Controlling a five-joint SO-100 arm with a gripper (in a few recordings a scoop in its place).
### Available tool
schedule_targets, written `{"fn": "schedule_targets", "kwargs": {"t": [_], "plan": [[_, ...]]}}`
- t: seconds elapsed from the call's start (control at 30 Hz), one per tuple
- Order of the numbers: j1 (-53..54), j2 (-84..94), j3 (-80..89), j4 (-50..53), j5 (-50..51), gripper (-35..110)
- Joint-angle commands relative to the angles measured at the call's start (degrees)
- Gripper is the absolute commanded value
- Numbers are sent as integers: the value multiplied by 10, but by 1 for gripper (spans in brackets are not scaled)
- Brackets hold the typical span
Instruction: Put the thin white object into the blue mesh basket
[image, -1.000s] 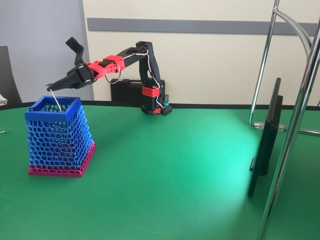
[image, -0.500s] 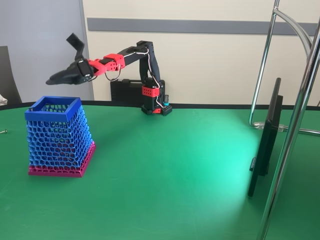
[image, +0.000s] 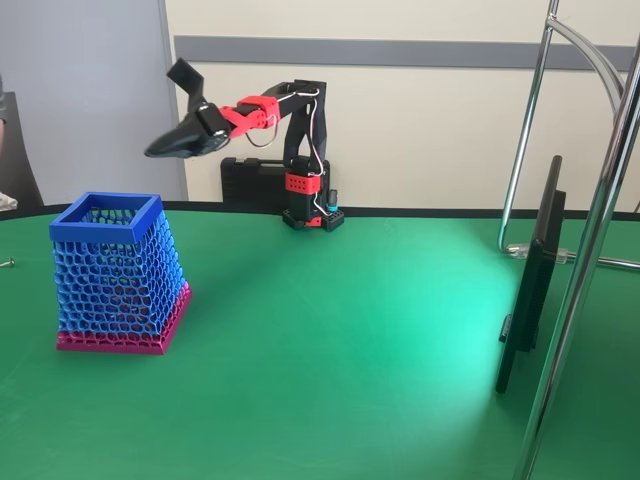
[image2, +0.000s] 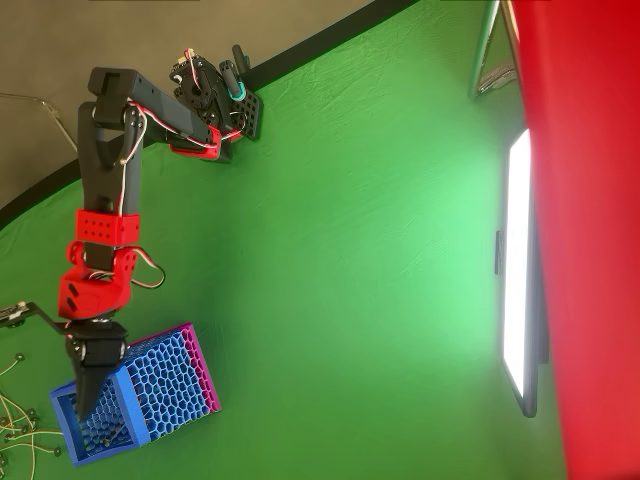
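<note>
Step in hand: retreat after the drop. The arm is lifted, gripper (image: 160, 150) high above and a bit right of the blue mesh basket (image: 105, 217) in the fixed view, nothing hanging from it. In the overhead view the gripper (image2: 82, 408) sits over the basket (image2: 160, 400) opening. The jaws look closed to a point in both views, w/ no gap visible and nothing between them, so I read them as clenched empty.

The thin white object: can't make it out now. Some loose strands show on the green bench (image: 350, 330) near the basket, and the mesh is too busy to pick out a white line inside. Judgement: it's prob. in the basket, so the task looks done or nearly so.

Next move, as I judge it: pull the arm back toward its base (image: 312, 215) w/o clipping the basket rim, which is light and could tip. Some loose thin strands (image2: 15, 425) lie at the left edge of the overhead view; if more are to go in, one would need a fine pinch.

Vs. earlier: 1 s ago the jaws were low at the basket rim w/ the white strand hanging down into the opening. Half a sec ago the strand was already gone from the jaws. Now the gripper is higher and further right, and the basket hasn't moved.
</note>
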Motion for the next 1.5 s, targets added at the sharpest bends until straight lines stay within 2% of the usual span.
{"fn": "schedule_targets", "kwargs": {"t": [0.0, 0.7, 0.93, 1.03, 1.27, 1.47], "plan": [[-13, 63, 47, -12, 22, 0], [-178, 388, 503, -11, 313, 0], [-207, 512, 604, 72, 382, 0], [-207, 563, 607, 145, 414, 0], [-214, 692, 671, 220, 426, 0], [-220, 795, 673, 344, 457, 0]]}}
